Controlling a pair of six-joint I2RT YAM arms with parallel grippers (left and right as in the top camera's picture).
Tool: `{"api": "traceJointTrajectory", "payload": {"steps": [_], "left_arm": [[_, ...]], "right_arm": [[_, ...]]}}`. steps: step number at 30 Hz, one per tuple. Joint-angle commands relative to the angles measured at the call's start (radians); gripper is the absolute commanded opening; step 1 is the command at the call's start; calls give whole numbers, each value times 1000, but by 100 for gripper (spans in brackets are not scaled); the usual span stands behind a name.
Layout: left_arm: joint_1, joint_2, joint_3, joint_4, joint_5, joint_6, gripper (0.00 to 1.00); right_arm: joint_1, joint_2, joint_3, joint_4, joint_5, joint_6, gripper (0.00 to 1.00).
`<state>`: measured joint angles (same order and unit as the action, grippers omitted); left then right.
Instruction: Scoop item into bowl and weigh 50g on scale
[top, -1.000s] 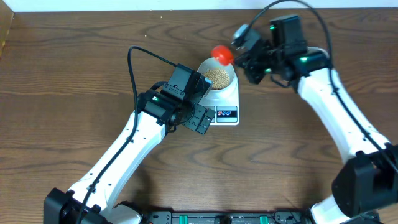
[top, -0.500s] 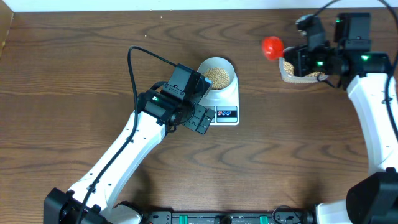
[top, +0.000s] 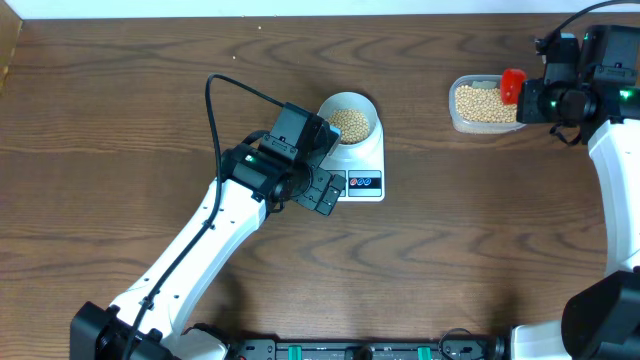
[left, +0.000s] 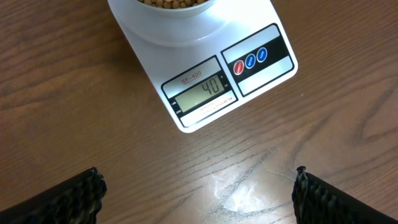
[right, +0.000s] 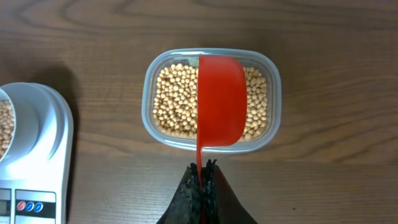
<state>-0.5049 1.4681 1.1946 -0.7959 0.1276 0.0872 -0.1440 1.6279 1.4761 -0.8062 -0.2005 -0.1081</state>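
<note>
Right claw (right: 202, 179) is clamped tight on the thin handle of a red scoop (right: 221, 99). I see the scoop head hanging over a clear tub (right: 274, 93) of beans (right: 171, 102), covering its middle. Can't tell if it touches the beans. Tub sits well off to the right of the scale (left: 149, 53), apart from it. Left claw (left: 199, 190) is spread wide, holding nothing, hovering over bare table (left: 74, 93) just in front of the scale's display edge. Bowl (top: 328, 104) sits on the far half of the scale, holding more beans. Display reads 40, with red and blue buttons beside it.
</note>
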Motion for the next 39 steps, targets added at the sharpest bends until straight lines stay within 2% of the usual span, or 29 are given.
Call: {"api": "traceJointTrajectory", "payload": {"steps": [1,18,39], "left_arm": [[5,-5,3,0,-9,17,98],[5,-5,3,0,-9,17,98],[5,-5,3,0,-9,17,98]], "right_arm": [[-8,-6,2,12,18,18,1],[-23,-6,2,153,12,32,1],[-23,-6,2,105,23,48,1]]}}
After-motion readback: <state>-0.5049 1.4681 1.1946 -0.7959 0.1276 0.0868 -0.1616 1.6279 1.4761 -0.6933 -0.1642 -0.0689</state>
